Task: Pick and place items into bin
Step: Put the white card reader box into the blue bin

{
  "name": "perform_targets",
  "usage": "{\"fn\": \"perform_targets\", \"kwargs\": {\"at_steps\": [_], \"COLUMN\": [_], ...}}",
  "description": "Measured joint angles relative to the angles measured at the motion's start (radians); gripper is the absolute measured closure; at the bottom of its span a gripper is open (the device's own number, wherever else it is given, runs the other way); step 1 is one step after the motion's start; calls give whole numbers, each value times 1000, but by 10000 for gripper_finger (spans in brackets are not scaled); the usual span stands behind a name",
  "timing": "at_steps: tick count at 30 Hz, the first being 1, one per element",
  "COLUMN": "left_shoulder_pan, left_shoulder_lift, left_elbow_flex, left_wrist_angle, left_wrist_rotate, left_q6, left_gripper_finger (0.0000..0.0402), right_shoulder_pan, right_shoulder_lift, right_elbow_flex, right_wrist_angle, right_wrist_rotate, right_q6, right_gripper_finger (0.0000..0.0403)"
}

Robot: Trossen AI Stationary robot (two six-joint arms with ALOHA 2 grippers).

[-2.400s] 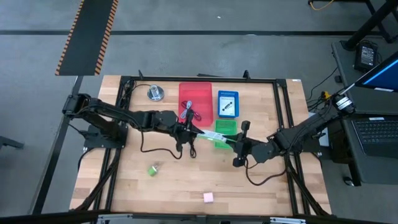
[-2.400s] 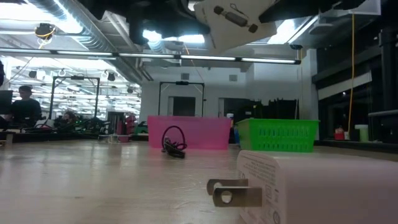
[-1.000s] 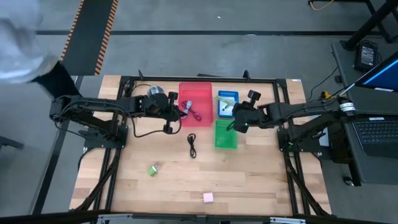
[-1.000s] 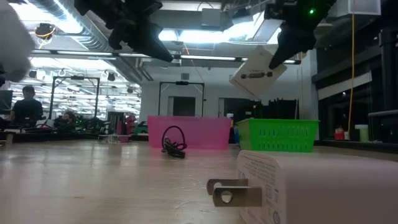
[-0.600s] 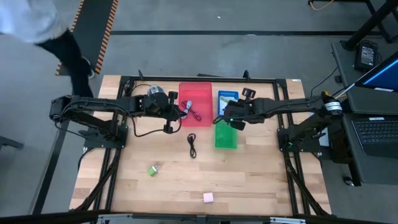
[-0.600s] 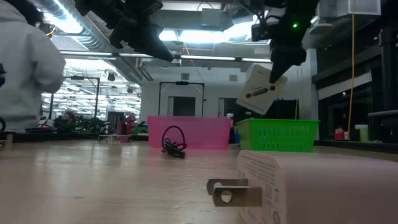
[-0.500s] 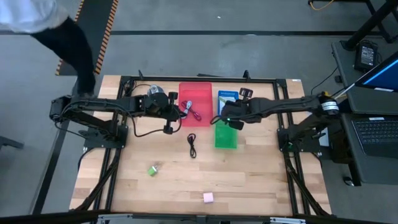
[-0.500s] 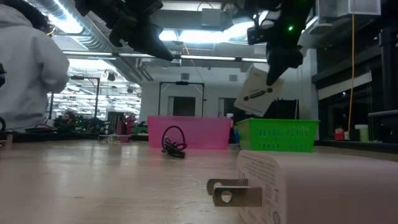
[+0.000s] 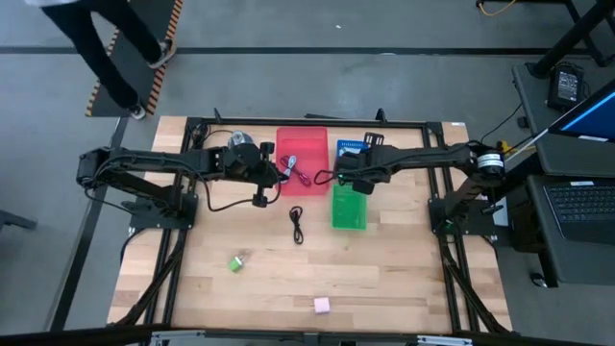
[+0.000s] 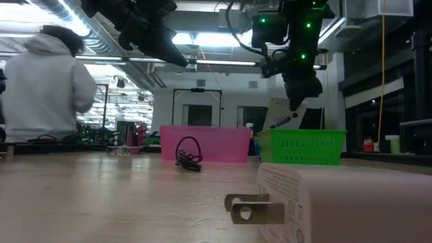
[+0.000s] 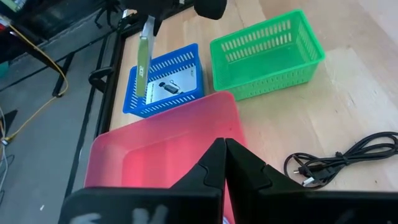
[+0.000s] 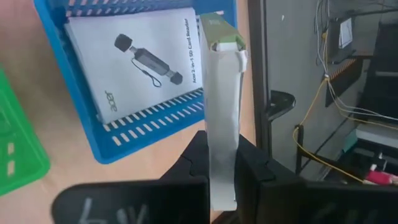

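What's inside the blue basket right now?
The blue basket holds one white printed packet lying flat. Whatever is under that packet is covered. The right pincer holds a second packet above it.

A white printed packet [image 12: 225,112] with a green end is held edge-on and upright between the fingers of the right hand [image 12: 225,163], above the blue bin [image 12: 81,127]. A second white packet [image 12: 140,59], printed with a card reader, lies flat inside the blue bin. A red cable [image 9: 299,171] lies in the pink bin [image 9: 302,139]. A black cable [image 9: 297,223] lies coiled on the desk just in front of the pink bin. A green block [image 9: 235,261] and a pink block [image 9: 321,305] lie well apart from the bins.
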Motion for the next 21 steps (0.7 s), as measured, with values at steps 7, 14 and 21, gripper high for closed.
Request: {"fn": "perform_targets", "kwargs": {"at_steps": [7,14,21], "left_shoulder_pan": [0,0,-2], "left_shoulder_lift": [0,0,0], "left_elbow_flex": [0,0,0], "left_wrist_angle": [0,0,-1], "left_wrist_rotate": [0,3,24], "left_q6": [0,-11,-38], "left_gripper_finger": [396,400,396], "right_shoulder_pan": [-8,-22,-48], "right_shoulder_lift": [13,17,23], "right_elbow_flex": [0,-2,-3], "right_wrist_angle": [36,80,79], "right_wrist_rotate": [0,-26,-46], "right_q6": [-59,-80,-80], "right_gripper_finger": [382,382,382]}}
